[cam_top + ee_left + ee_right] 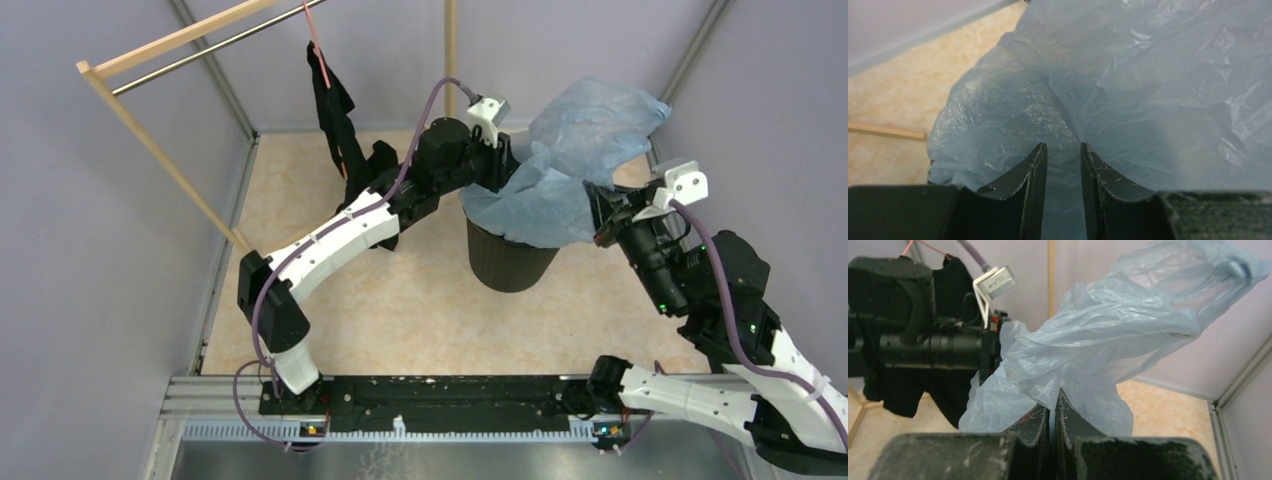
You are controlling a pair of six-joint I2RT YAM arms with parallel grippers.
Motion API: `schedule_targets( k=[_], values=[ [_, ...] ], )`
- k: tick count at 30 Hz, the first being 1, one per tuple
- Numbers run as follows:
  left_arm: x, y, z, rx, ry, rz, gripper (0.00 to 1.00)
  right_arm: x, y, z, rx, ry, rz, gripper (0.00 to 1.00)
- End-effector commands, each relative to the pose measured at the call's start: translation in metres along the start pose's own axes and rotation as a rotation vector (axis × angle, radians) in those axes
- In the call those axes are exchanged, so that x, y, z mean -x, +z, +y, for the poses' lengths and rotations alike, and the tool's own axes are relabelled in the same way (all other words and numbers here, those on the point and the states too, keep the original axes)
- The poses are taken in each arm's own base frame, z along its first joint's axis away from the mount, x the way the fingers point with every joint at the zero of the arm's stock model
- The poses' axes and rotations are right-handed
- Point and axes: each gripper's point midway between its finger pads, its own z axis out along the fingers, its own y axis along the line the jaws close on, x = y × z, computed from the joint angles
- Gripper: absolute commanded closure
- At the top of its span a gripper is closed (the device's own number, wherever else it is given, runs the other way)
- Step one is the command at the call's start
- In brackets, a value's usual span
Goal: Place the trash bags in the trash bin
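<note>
The pale blue see-through trash bag (575, 150) is draped over the mouth of the black trash bin (512, 265) and billows up behind it to the right. My left gripper (507, 160) is at the bag's left edge above the bin; in the left wrist view the gripper (1063, 146) is open, with a gap between the fingers and the film (1158, 90) right in front. My right gripper (598, 212) is at the bag's right edge; in the right wrist view the gripper (1054, 401) is shut on a fold of the bag (1108, 340).
A black garment (335, 110) hangs from a wooden and metal rack (160, 50) at the back left, just behind my left arm (938, 345). Purple walls close in the beige floor (420, 300) on three sides.
</note>
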Motion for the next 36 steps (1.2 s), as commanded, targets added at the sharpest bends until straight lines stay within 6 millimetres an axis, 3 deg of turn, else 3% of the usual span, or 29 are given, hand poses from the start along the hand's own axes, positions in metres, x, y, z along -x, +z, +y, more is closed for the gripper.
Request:
schedule_targets(
  k=[1, 3, 6, 11, 14, 18, 22, 27, 33, 36],
  values=[
    [-0.002, 0.001, -0.019, -0.075, -0.134, -0.021, 0.63, 0.013, 0.011, -0.021, -0.171, 0.051, -0.021, 1.00],
    [-0.013, 0.012, -0.019, -0.086, -0.172, 0.008, 0.62, 0.016, 0.015, -0.025, -0.211, 0.041, -0.014, 1.00],
    [-0.034, 0.029, -0.004, -0.021, -0.203, 0.063, 0.64, 0.021, 0.022, -0.027, -0.244, 0.016, -0.013, 1.00],
    [-0.060, 0.028, 0.010, 0.045, -0.219, 0.112, 0.66, 0.008, 0.033, -0.023, -0.269, -0.055, 0.011, 1.00],
    [-0.070, 0.012, 0.022, 0.121, -0.220, 0.128, 0.67, -0.010, 0.042, -0.012, -0.245, -0.076, 0.042, 1.00],
    [-0.076, -0.026, 0.036, 0.212, -0.216, 0.124, 0.67, -0.031, 0.053, 0.003, -0.176, -0.060, 0.083, 1.00],
    [-0.082, -0.062, 0.033, 0.225, -0.251, 0.125, 0.65, -0.043, 0.058, 0.030, -0.034, -0.020, 0.088, 1.00],
    [-0.107, -0.097, 0.028, 0.214, -0.315, 0.158, 0.64, -0.057, 0.058, 0.068, 0.148, 0.033, 0.109, 1.00],
    [-0.100, -0.116, 0.002, 0.099, -0.338, 0.171, 0.61, -0.073, 0.057, 0.078, 0.188, 0.042, 0.157, 1.00],
    [-0.086, -0.126, 0.000, 0.094, -0.298, 0.145, 0.52, -0.075, 0.054, 0.077, 0.190, 0.038, 0.170, 1.00]
  ],
)
